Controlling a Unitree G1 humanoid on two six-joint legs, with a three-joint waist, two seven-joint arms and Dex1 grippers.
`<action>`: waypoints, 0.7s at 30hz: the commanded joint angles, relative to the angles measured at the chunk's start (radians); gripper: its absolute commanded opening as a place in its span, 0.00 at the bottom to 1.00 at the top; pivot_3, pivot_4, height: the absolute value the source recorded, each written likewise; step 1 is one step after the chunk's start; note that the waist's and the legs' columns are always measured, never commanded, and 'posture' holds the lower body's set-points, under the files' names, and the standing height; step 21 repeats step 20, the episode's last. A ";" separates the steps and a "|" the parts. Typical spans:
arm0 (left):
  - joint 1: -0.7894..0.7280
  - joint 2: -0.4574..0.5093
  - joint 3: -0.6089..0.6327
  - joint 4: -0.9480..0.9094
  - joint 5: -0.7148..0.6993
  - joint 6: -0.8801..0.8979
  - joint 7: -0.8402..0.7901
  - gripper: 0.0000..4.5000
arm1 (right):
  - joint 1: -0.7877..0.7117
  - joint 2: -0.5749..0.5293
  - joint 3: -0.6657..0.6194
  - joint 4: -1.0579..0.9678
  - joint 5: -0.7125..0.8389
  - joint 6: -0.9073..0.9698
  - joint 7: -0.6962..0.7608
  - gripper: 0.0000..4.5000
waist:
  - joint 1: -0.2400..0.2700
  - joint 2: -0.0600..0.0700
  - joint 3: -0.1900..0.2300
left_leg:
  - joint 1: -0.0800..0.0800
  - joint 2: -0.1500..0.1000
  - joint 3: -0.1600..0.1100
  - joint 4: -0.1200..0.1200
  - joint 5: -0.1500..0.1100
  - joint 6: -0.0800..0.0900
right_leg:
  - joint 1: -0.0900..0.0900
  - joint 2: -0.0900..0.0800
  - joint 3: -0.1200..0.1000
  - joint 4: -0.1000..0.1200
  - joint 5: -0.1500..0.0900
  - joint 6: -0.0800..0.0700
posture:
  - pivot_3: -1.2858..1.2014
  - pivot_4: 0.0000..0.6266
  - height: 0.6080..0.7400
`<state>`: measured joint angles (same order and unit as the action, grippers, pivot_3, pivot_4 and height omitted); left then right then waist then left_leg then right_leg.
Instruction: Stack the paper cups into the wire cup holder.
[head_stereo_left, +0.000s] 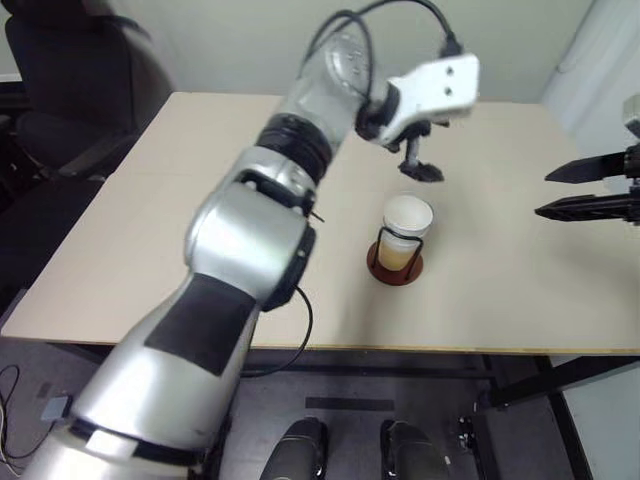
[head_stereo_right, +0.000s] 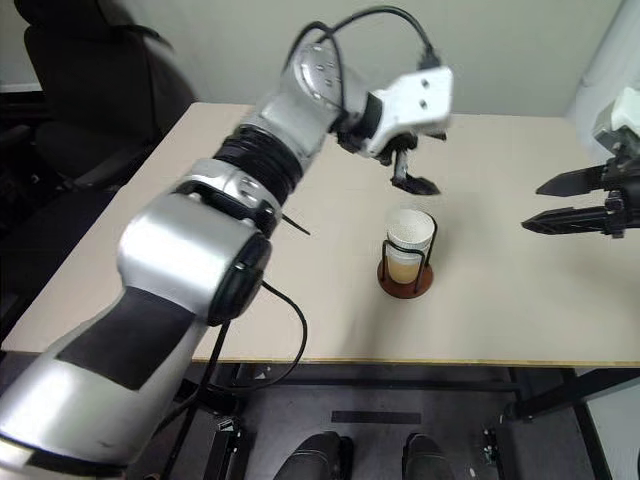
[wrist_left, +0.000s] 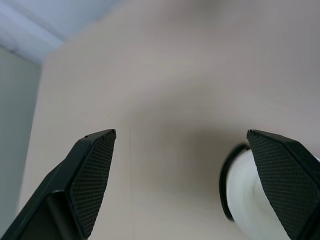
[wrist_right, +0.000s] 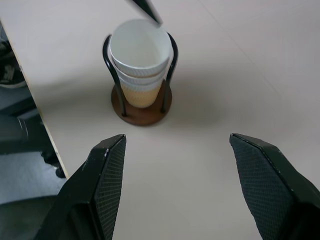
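Several paper cups (wrist_right: 139, 65) are seen nested upright inside the wire cup holder (wrist_right: 142, 107), which stands on the desk (head_stereo_left: 180, 250) toward its near edge, about midway along it. The left tool (head_stereo_left: 425, 165) is spread, empty, and held just above and beyond the stack. The right tool (head_stereo_left: 590, 190) is likewise spread and empty, well apart toward the right edge. The left arm is judged the nearer; stacking appears complete.
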<state>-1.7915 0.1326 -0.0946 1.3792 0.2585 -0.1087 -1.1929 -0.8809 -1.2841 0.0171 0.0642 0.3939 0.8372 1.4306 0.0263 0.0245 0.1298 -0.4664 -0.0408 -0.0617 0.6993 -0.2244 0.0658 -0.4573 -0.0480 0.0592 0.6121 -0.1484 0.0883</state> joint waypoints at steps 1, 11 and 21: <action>0.031 0.111 0.141 -0.036 -0.150 0.098 -0.090 1.00 | 0.037 0.018 -0.064 -0.019 0.025 -0.007 -0.038 0.74 | -0.002 0.000 0.000 | 0.000 0.000 0.000 0.000 0.000 0.000 | 0.000 0.001 0.000 0.000 0.000 0.000 | 0.52 0.24 1.00; 0.228 0.396 0.291 -0.122 -0.320 0.321 -0.116 1.00 | 0.018 0.141 -0.085 0.117 0.011 -0.107 -0.134 0.74 | -0.002 0.002 0.000 | 0.006 0.001 0.000 0.000 0.008 -0.006 | 0.004 0.002 0.000 0.002 -0.002 -0.007 | 0.52 0.24 1.00; 0.326 0.513 0.295 -0.200 -0.356 0.384 -0.090 1.00 | 0.019 0.177 -0.068 0.103 0.013 -0.130 -0.141 0.74 | -0.006 0.003 0.000 | 0.007 0.000 0.005 -0.001 0.009 -0.008 | 0.005 0.006 -0.004 0.001 -0.003 -0.012 | 0.52 0.24 1.00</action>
